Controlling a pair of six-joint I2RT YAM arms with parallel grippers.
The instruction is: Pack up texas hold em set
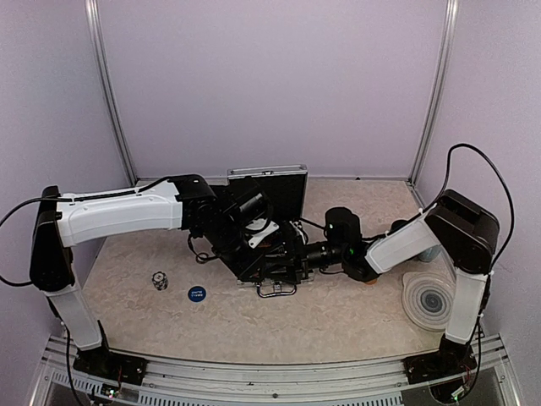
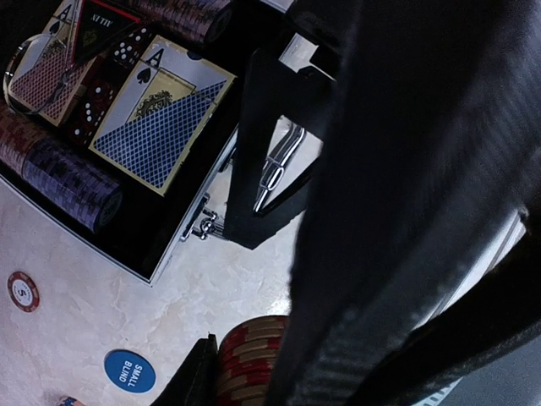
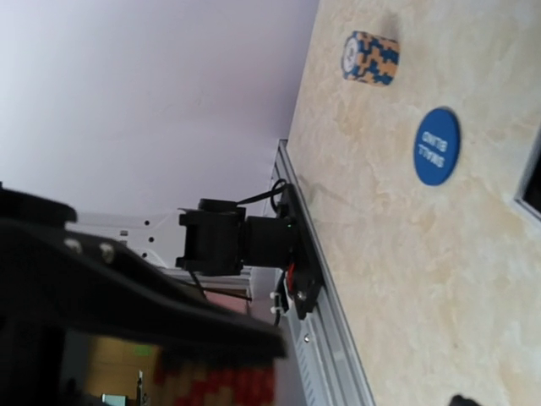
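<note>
- A small chip pile (image 1: 159,280) and a blue button (image 1: 196,293) lie loose at the left, well apart from the case (image 1: 269,180).
- The left gripper (image 1: 256,239), half closed, seems to hold red chips (image 2: 251,359).
- The case sits in the middle of the table (image 1: 338,326), lid upright, black inside, with blue cards (image 2: 161,118). Both arms crowd over it.
- The right gripper (image 1: 297,254) stands wide.
- A coaster (image 1: 429,298) lies near the right edge.

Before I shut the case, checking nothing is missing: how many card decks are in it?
2. The red deck lies near one end of the case; the blue deck lies alongside, dice between them. Part of the case is hidden, so more may be.
</note>
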